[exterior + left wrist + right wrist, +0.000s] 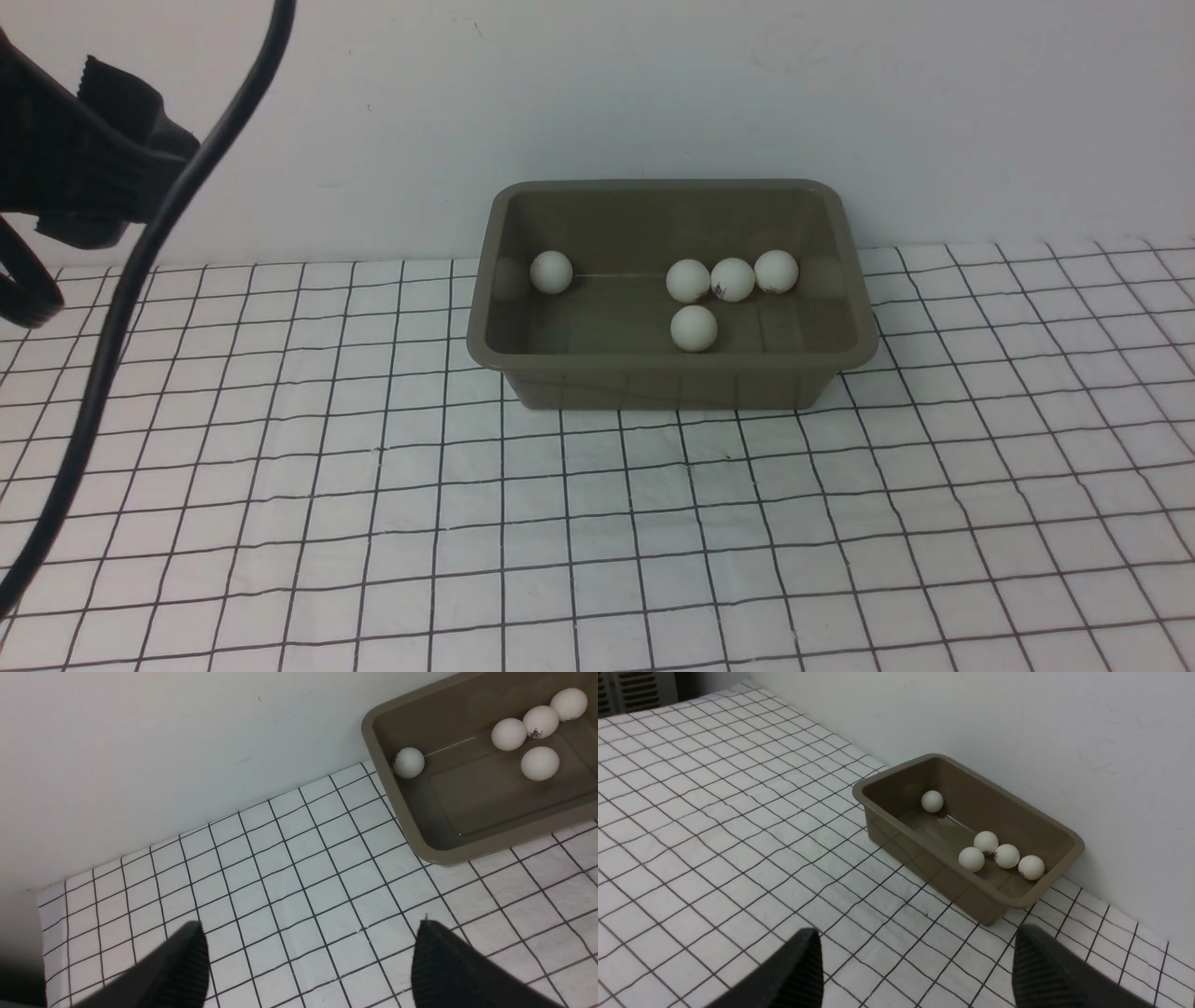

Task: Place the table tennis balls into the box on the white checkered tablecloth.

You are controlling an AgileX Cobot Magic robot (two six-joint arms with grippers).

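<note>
Five table tennis balls [693, 328] rest in the box [670, 383] on the white checkered tablecloth [597, 541]; both grippers' fingers [187, 970] [803, 970] hang wide and empty, apparently finished releasing.

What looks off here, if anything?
Nothing stands out. Five balls lie in the box, which sits square on the cloth. No spill or damage. Both grippers are open and empty.
</note>
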